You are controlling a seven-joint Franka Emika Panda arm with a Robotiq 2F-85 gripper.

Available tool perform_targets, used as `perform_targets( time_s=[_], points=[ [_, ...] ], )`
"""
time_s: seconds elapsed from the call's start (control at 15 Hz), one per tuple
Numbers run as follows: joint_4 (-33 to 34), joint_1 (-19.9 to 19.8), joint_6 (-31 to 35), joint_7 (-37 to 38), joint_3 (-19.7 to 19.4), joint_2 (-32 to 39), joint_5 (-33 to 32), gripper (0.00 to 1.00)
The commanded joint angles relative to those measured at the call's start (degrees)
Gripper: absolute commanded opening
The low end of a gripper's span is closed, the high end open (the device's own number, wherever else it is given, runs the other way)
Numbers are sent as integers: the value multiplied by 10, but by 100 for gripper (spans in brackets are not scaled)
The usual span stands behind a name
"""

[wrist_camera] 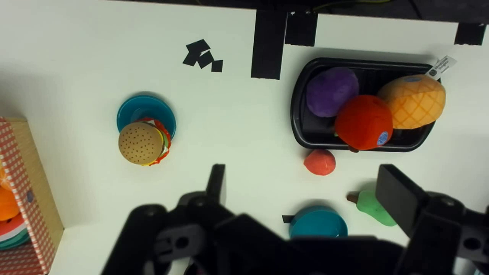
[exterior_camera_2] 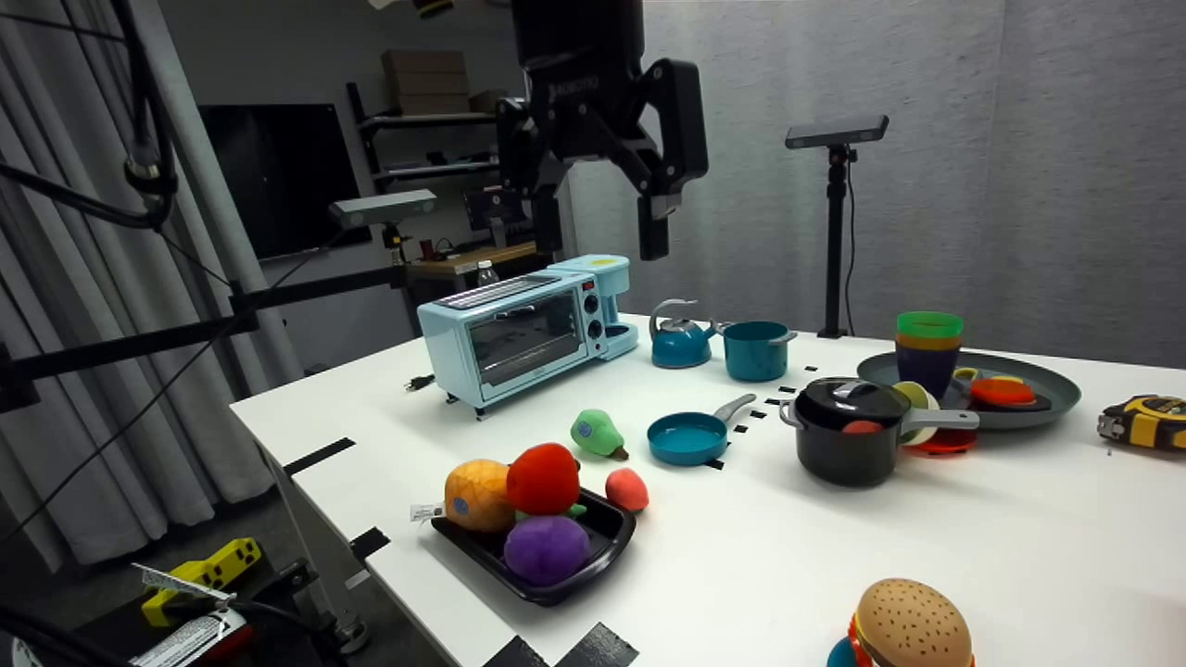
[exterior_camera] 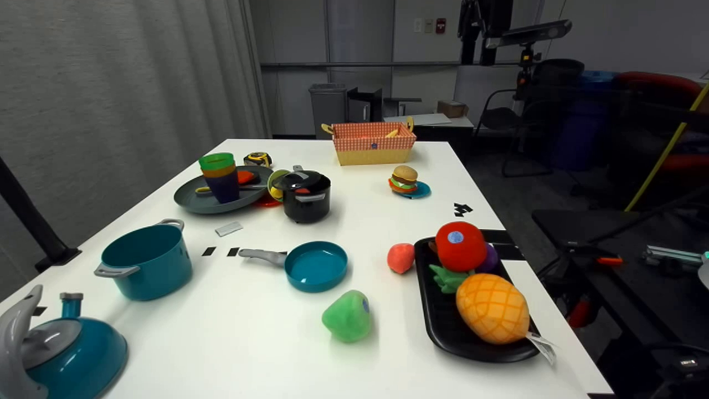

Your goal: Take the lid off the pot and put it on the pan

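The small black lid [exterior_camera: 302, 180] rests askew on top of the small black pot [exterior_camera: 307, 208], with something red showing in the gap. Lid [exterior_camera_2: 854, 398] and pot [exterior_camera_2: 845, 459] show in both exterior views. The blue pan [exterior_camera: 316, 268] sits flat on the table with its bowl bare; it also shows in an exterior view [exterior_camera_2: 687, 439]. In the wrist view its bowl [wrist_camera: 319, 222] is partly hidden by the gripper body, and only a dark sliver of the pot shows at the bottom edge. My gripper [exterior_camera_2: 600, 232] is open and empty, high above the table; its fingers [wrist_camera: 303, 181] are wide apart.
A black tray [exterior_camera: 424, 310] holds plush fruit. A peach [exterior_camera: 400, 258] and a green pear [exterior_camera: 348, 316] lie near the pan. A teal pot [exterior_camera: 147, 263], kettle [exterior_camera: 77, 354], grey plate [exterior_camera: 188, 194] with cups, burger [exterior_camera: 404, 178] and basket [exterior_camera: 374, 152] stand around.
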Motion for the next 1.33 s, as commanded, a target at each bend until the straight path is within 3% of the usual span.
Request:
perform_targets(
  time_s=[0.0,0.8,0.87,0.93,1.0,1.27],
  points=[
    [1,-17,-2,-9,16,3,6,100],
    [-21,-20,109,-3,21,-4,6,100],
    [61,4,135,-5,19,111,51,100],
    [71,5,133,0,22,122,69,100],
    [6,-16,117,-2,28,33,35,100],
    [15,-19,120,-1,37,56,38,100]
  ],
)
